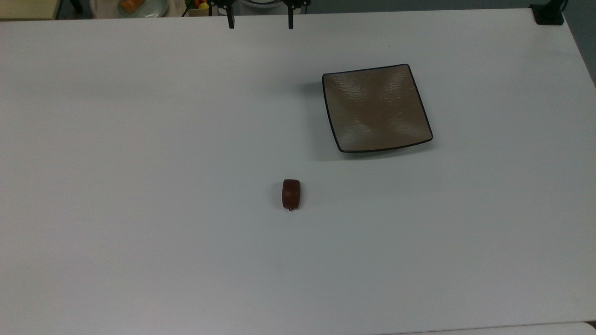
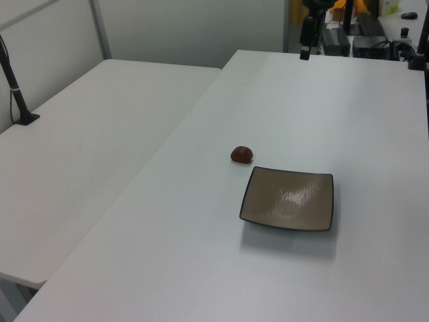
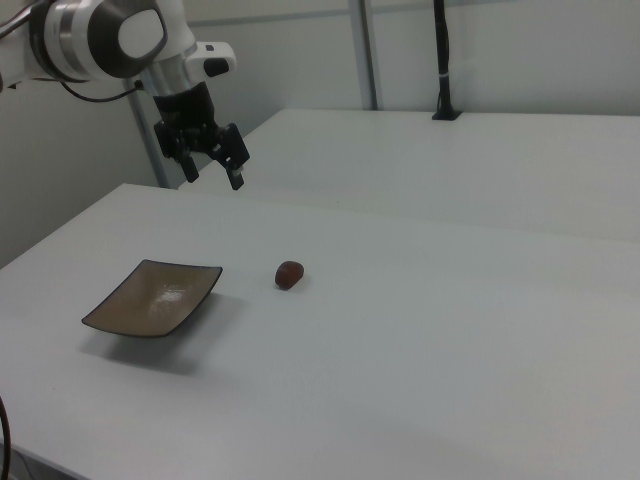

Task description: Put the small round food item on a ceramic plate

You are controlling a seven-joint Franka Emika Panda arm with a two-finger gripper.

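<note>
Two items lie well apart on the white table [image 1: 139, 186]: the square brown plate [image 1: 376, 108], bare, and the small reddish-brown food lump [image 1: 291, 194] nearer the top view's bottom. My gripper [image 3: 212, 167] hangs wide open and empty above the far edge. I judge a centred descent over the lump, closing gently, best.

- One small round food item [image 1: 291, 194] [image 2: 242, 155] [image 3: 290, 274], dark reddish-brown, on the table well below the gripper [image 3: 213, 172].
- One ceramic plate [image 1: 376, 108] [image 2: 288, 198] [image 3: 152, 298], square and tan-brown, also below the gripper.
- One gripper, with two fingers [image 1: 231, 21] spread apart.
- Two white tables [image 2: 100, 127] side by side.
</note>
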